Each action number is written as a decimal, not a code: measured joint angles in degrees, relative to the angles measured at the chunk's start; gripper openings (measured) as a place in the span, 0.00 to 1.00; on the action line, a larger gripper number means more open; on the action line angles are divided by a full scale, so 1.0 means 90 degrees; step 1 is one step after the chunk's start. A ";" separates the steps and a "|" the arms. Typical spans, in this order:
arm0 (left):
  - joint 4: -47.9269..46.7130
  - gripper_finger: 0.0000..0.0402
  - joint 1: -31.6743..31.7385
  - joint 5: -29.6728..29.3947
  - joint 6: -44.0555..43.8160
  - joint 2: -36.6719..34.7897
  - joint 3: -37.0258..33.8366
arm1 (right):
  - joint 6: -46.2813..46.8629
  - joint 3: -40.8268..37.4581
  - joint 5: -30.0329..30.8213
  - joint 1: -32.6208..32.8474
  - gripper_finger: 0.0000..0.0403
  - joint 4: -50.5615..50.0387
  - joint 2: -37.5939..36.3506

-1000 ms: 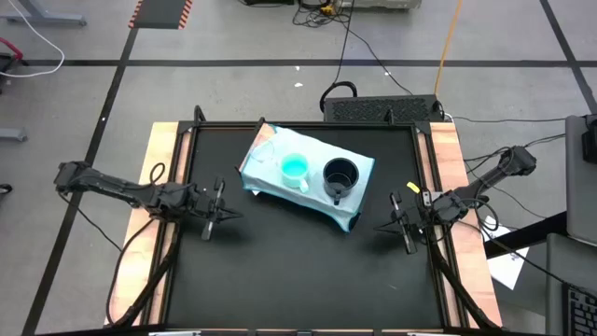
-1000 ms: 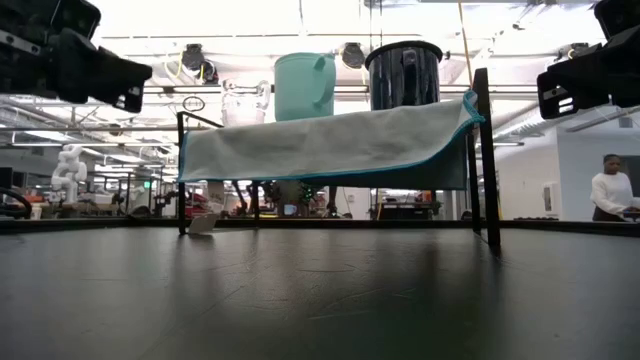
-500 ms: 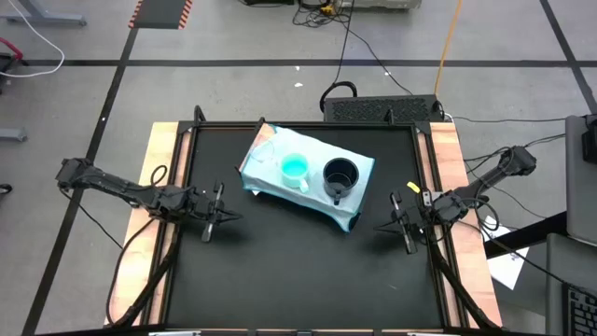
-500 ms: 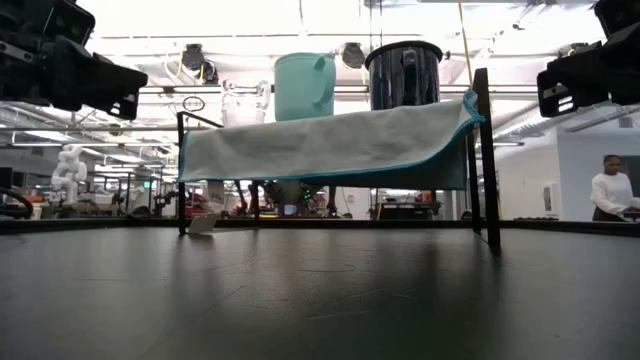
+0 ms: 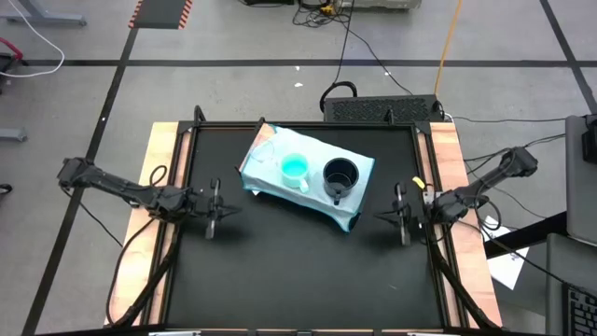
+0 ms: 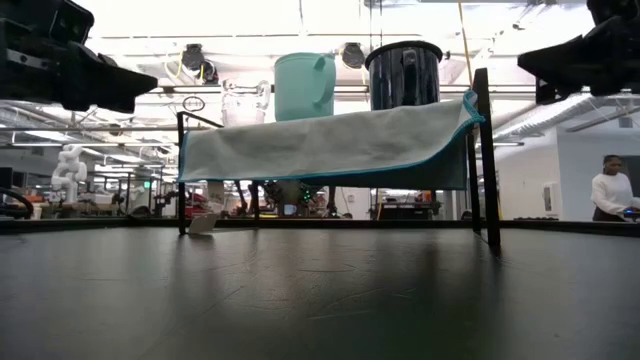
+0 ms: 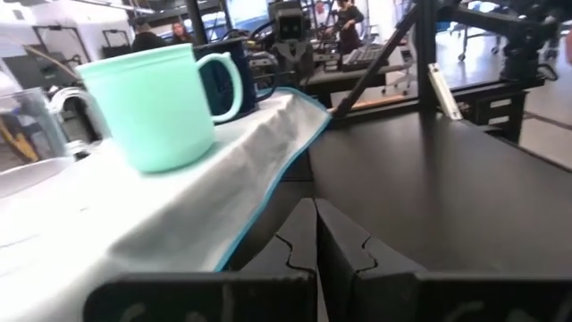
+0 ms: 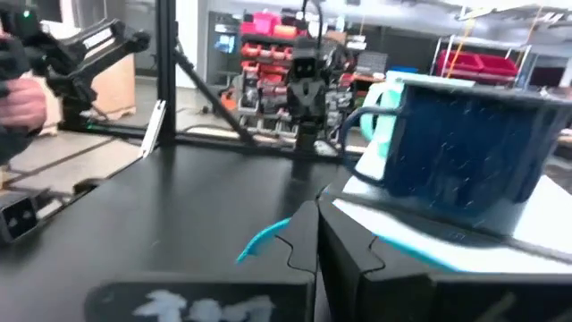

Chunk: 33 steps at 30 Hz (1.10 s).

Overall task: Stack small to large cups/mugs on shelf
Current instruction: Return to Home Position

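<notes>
The shelf point(image 5: 362, 166), draped in light blue cloth, stands in the far middle of the black table. On it, from the table's left to right, stand a clear glass cup point(image 6: 243, 105), a teal mug point(image 5: 295, 168) with a pale handle, and a black mug point(image 5: 340, 175). My left gripper point(image 5: 233, 213) hovers level at the shelf's left, shut, its fingers point(image 7: 315, 215) pointing toward the shelf's near edge. At the shelf's right my right gripper point(image 5: 379, 217) hovers level and shut, with the black mug point(image 8: 465, 148) in front of it.
Bare black tabletop point(image 5: 298, 271) lies near of the shelf. Black frame posts point(image 6: 482, 150) stand at the table's corners. A black box point(image 5: 382, 109) sits beyond the far edge. A person point(image 6: 608, 190) stands in the room behind.
Both grippers have turned a little in place and stayed shut. The right one has swung slightly toward the far edge and the shelf. The cups and the shelf have not moved.
</notes>
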 joint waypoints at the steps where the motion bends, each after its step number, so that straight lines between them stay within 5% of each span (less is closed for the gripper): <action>1: -0.0010 0.00 0.0040 0.0000 0.0006 0.0000 0.0000 | -0.0047 0.0001 -0.0034 -0.0058 0.00 0.0068 -0.0007; 23: -0.0395 0.00 0.0823 0.0577 -0.0145 0.0000 0.0002 | 0.0519 0.0002 -0.3034 -0.2400 0.00 -0.0134 -0.0208; 33: -0.0574 0.00 0.1055 0.0745 -0.0334 0.0000 0.0007 | 0.0553 0.0002 -0.3578 -0.2731 0.00 -0.0180 -0.0210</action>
